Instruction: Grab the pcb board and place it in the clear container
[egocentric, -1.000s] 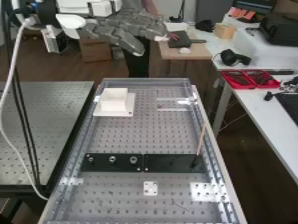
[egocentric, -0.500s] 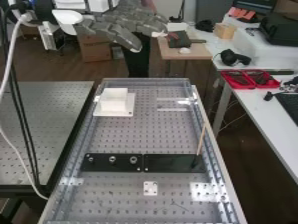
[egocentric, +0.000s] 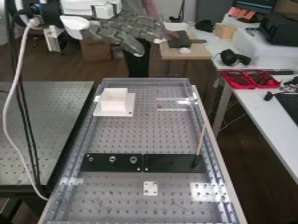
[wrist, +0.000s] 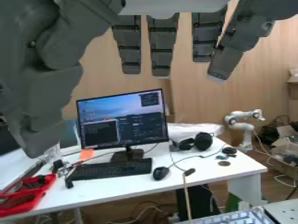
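Observation:
The dark grey hand hangs at the top left of the high view, beyond the bench's far end, with straight fingers and nothing in its grasp. In the wrist view, relaxed fingers of the hand and its thumb stand wide apart. A clear container appears to lie at the bench's far right, its transparent edges faint. Left of it sits a white square block on a white base. I cannot tell any item as the pcb board; a small white plate with holes lies near the front.
Two black plates cross the bench, with a thin brown stick rising at their right end. Metal rails border the perforated bench. A second perforated table stands left. Red trays and headphones lie on the right-hand desk.
The hand rose slightly and then sank to about its former height, with its fingers still straight. The white cable beside the arm has swayed. The things on the bench have not moved.

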